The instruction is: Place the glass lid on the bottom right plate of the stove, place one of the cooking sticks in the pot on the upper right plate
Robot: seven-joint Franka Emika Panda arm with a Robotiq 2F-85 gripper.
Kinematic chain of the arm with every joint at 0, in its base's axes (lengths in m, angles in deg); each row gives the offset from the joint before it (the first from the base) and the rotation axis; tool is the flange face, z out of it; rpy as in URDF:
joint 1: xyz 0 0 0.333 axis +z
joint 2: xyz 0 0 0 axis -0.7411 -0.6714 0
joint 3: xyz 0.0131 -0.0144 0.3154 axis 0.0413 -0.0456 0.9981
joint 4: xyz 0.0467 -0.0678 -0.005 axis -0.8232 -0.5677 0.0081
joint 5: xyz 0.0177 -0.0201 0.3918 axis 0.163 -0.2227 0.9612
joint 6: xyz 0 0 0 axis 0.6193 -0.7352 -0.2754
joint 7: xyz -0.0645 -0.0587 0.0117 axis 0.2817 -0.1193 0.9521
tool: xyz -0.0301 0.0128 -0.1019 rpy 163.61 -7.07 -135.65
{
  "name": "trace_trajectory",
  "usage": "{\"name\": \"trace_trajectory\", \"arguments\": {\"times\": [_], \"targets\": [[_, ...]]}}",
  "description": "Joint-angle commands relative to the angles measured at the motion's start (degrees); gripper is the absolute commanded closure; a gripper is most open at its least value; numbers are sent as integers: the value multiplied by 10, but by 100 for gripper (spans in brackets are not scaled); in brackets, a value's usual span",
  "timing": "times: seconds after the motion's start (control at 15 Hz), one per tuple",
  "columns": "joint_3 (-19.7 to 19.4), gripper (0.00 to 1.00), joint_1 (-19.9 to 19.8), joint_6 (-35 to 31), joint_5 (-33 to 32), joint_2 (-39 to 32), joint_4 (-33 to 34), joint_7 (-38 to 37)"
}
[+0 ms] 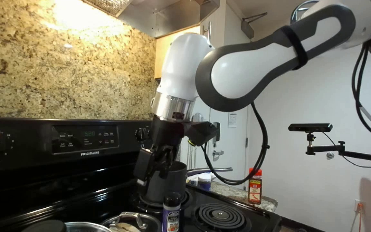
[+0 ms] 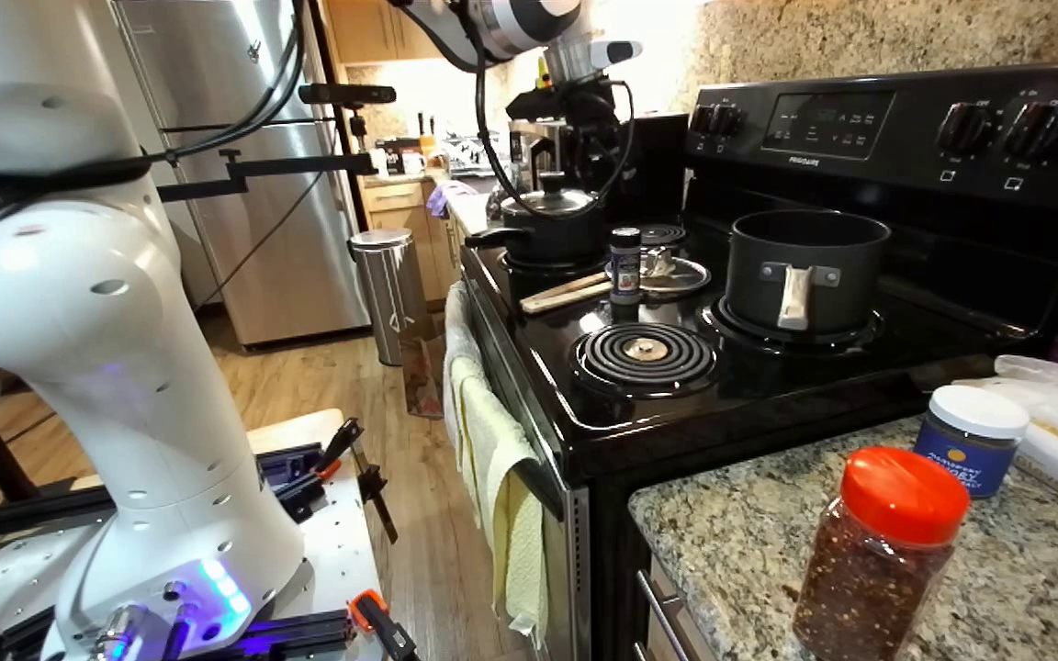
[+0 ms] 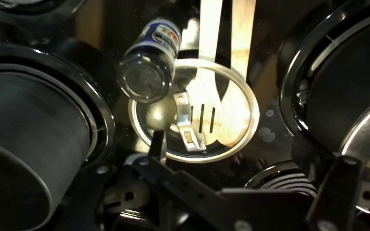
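Observation:
The glass lid [image 3: 201, 158] with a metal rim and handle lies on the stove, and it shows in both exterior views [image 1: 137, 216] [image 2: 680, 280]. Two wooden cooking sticks, one slotted [image 3: 209, 32] and one plain [image 3: 241, 48], lie with their heads under the lid; their handles [image 2: 566, 294] stick out. A dark uncovered pot [image 2: 809, 275] with a metal handle stands on a rear burner, and it shows in the wrist view [image 3: 34, 106]. My gripper [image 3: 252, 149] is open, its fingers wide apart with nothing between them, above the stove. In an exterior view the gripper [image 1: 154, 169] overlaps the pot.
A purple spice bottle [image 2: 625, 266] stands close beside the lid. A black pot with a glass lid [image 2: 557, 229] stands on another burner. A coil burner [image 2: 647, 353] is near the stove's front corner. A red-capped jar [image 2: 878, 569] and a blue jar [image 2: 970, 441] stand on the counter.

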Motion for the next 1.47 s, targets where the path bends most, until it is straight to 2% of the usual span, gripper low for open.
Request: {"name": "trace_trajectory", "arguments": {"times": [0.0, 0.33, 0.67, 1.07, 1.4], "targets": [[-7, 0, 11, 2, -3, -10, 13, 1], [-8, 0, 17, 3, -5, -24, 30, 1], [-14, 0, 12, 34, 10, -92, 115, 44], [-39, 0, 15, 156, 6, -190, 248, 56], [-39, 0, 13, 200, 30, -249, 321, 87]]}}
